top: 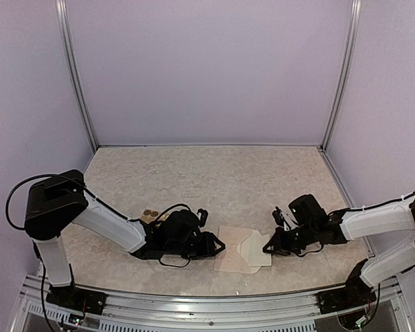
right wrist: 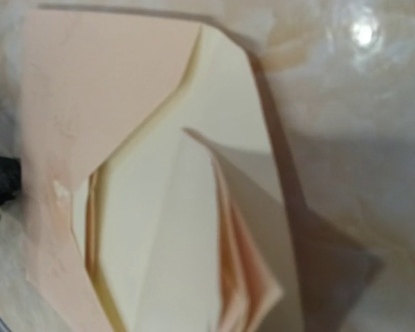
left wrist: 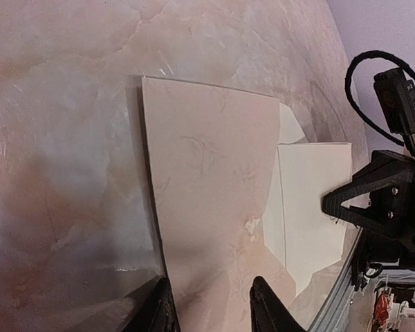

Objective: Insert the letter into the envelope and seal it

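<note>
The pale pink envelope [top: 229, 261] [left wrist: 207, 180] [right wrist: 69, 104] lies flat near the table's front edge, its mouth and flap toward the right. The cream letter [top: 252, 250] [left wrist: 310, 200] [right wrist: 159, 228] lies over the open flap at the envelope's mouth. My left gripper [top: 218, 245] [left wrist: 211, 311] is low over the envelope's left end, jaws apart with the pink paper showing between the fingertips [left wrist: 270, 308]. My right gripper [top: 268, 247] [left wrist: 332, 204] is at the letter's right edge and shut on it. Its fingers are hidden in the right wrist view, where the paper folds up toward the camera.
A few round brown and gold stickers [top: 150, 216] lie just behind the left arm's forearm. Pale walls with metal corner posts [top: 335, 76] enclose the marbled table [top: 214, 180]. A metal rail [top: 207, 304] runs along the near edge.
</note>
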Controlling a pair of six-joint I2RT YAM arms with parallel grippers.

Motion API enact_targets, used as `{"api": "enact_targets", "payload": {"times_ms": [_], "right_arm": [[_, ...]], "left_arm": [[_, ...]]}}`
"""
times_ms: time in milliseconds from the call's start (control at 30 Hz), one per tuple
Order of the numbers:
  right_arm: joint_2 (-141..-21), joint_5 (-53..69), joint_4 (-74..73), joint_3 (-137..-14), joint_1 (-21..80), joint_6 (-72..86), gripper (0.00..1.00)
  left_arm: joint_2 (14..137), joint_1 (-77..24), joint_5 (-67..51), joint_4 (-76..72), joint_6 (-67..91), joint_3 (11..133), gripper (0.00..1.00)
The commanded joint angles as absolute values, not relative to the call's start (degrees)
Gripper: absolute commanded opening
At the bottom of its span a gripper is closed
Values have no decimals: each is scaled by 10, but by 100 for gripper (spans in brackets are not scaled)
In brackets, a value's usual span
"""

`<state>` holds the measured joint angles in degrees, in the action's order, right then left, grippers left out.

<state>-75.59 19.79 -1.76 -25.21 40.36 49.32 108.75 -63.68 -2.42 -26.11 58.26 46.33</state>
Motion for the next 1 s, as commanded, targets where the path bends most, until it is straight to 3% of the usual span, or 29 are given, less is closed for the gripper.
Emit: {"api": "enact_targets", "payload": {"times_ms": [0,967], "right_arm": [[-780,218,-1,-257,399,488,0],[-863,240,83,-293,422,513,0]], "left_arm": [[1105,-641,-34,-248,585,469,35],[1124,-651,-48,-244,585,496,34]]}}
